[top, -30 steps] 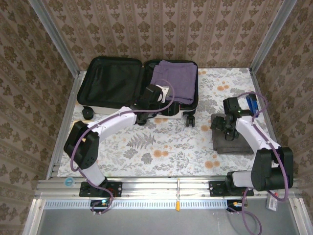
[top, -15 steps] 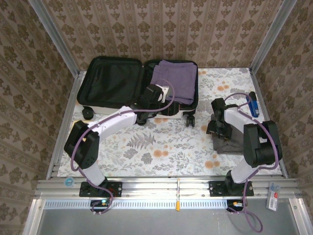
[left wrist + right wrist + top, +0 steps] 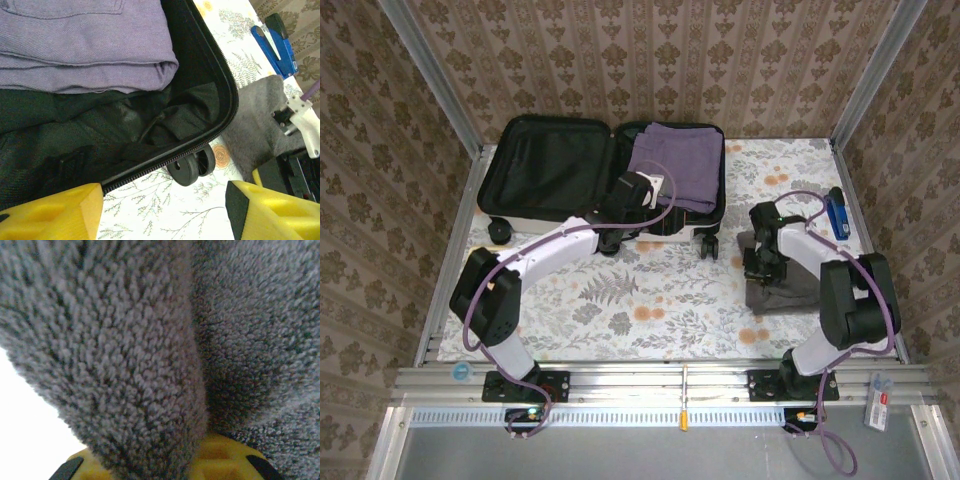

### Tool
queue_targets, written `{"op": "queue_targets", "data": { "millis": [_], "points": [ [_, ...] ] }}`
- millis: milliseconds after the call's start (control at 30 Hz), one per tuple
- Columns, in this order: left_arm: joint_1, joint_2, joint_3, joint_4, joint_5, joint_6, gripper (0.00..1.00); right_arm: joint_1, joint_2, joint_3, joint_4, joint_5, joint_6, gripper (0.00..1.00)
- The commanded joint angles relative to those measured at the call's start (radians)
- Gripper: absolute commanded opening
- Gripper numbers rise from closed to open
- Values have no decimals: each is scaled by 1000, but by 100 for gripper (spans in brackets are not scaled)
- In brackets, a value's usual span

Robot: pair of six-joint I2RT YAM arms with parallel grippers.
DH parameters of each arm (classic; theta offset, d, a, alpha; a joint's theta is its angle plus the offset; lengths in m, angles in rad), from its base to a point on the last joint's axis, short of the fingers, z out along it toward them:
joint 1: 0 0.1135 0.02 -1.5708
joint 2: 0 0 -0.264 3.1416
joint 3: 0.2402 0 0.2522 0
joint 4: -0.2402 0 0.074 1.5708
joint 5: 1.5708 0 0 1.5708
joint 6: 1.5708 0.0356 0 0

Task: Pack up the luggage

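Luggage (image 3: pixel 545 170) open, left fingers (image 3: pixel 55 212) above near rim

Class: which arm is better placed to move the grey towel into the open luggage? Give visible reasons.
Right. The right end effector pinches a fold of the grey towel. The left end effector hangs open and empty at the luggage rim, away from that towel.
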Motion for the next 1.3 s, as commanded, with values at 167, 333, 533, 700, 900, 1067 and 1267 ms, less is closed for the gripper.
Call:
{"op": "queue_targets", "data": {
  "millis": [167, 333, 533, 700, 900, 1067, 1267],
  "points": [
    [-5, -41, 0, -48, -28, 23, 67, 155, -131, -13, -4, -255, 13, 13],
    [-2, -54, -11, -60, -45, 26, 68, 287, -156, 39, -2, -269, 24, 11],
    [9, -80, -37, -72, -61, 24, 68, 389, -94, 113, 44, -276, 44, 9],
    [25, -118, -92, -98, -91, 16, 67, 474, 6, 189, 75, -285, 41, 8],
    [46, -178, -182, -108, -108, -4, 68, 544, 106, 273, 91, -288, 26, 8],
    [50, -222, -235, -139, -133, -14, 68, 594, 169, 343, 96, -298, 10, 8],
    [69, -288, -271, -182, -168, -16, 68, 651, 249, 434, 72, -299, -27, 9]
  ]
}}
